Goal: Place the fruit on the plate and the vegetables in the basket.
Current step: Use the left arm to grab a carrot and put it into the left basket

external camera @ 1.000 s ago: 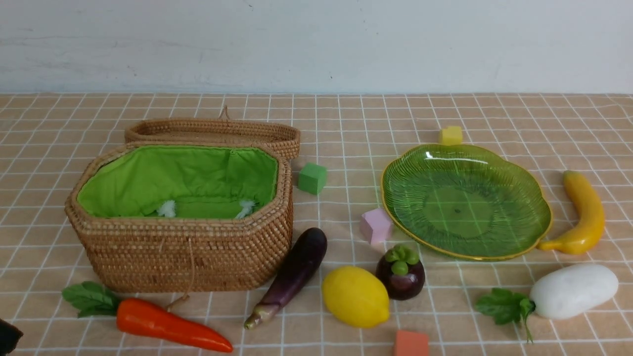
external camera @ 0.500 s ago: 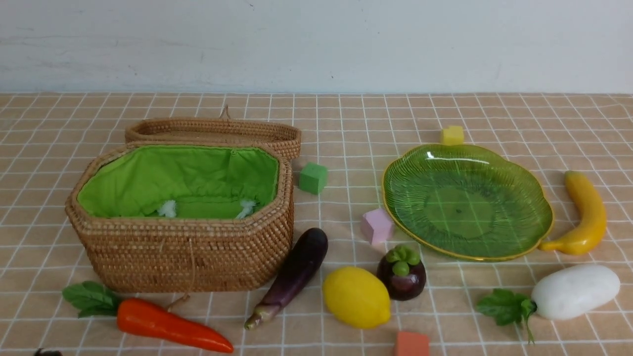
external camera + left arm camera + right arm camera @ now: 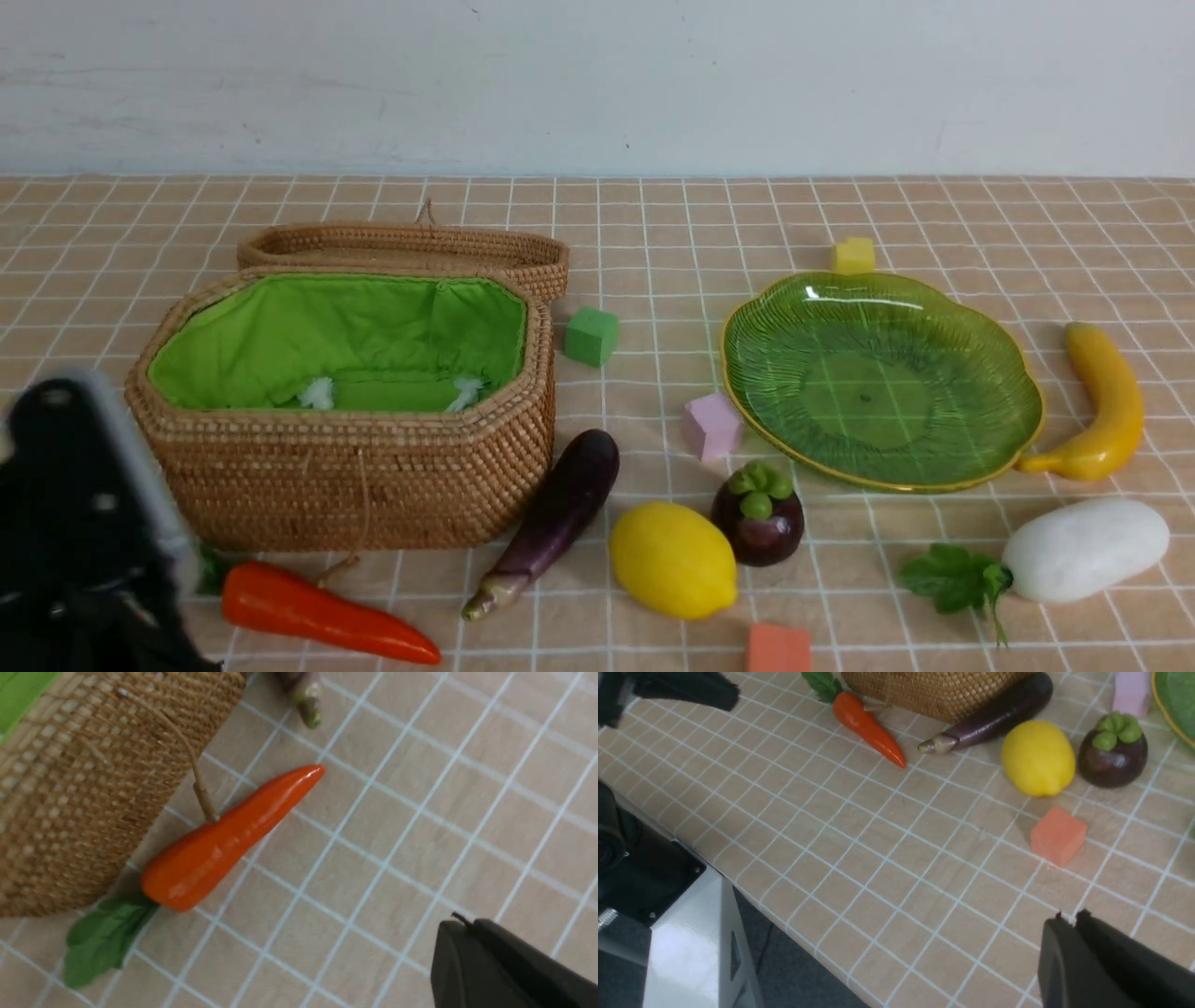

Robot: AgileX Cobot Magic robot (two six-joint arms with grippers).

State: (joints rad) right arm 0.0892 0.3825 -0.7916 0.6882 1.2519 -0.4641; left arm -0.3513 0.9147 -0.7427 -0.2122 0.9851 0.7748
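Note:
The wicker basket (image 3: 355, 476) stands open at the left, its green lining empty. In front of it lie the orange carrot (image 3: 317, 616) (image 3: 224, 835) and the purple eggplant (image 3: 555, 518). The lemon (image 3: 672, 560) and mangosteen (image 3: 758, 516) sit mid-front. At the right the green plate (image 3: 878, 383) is bare, flanked by the banana (image 3: 1102, 401) and white radish (image 3: 1083, 549). My left gripper (image 3: 460, 921) hovers shut and holds nothing, a short way from the carrot; its arm (image 3: 84, 532) hides the carrot's leaves. My right gripper (image 3: 1069, 919) is shut and holds nothing, above the cloth near the orange cube.
Foam cubes are scattered about: green (image 3: 590, 336), pink (image 3: 709, 426), yellow (image 3: 852, 255), orange (image 3: 777, 649). The basket lid (image 3: 401, 247) lies open behind the basket. The table's near edge (image 3: 784, 914) and the robot base (image 3: 668, 914) show in the right wrist view.
My left arm has moved into the front view at the bottom left and now covers the carrot's leaves. None of the fruit or vegetables has moved.

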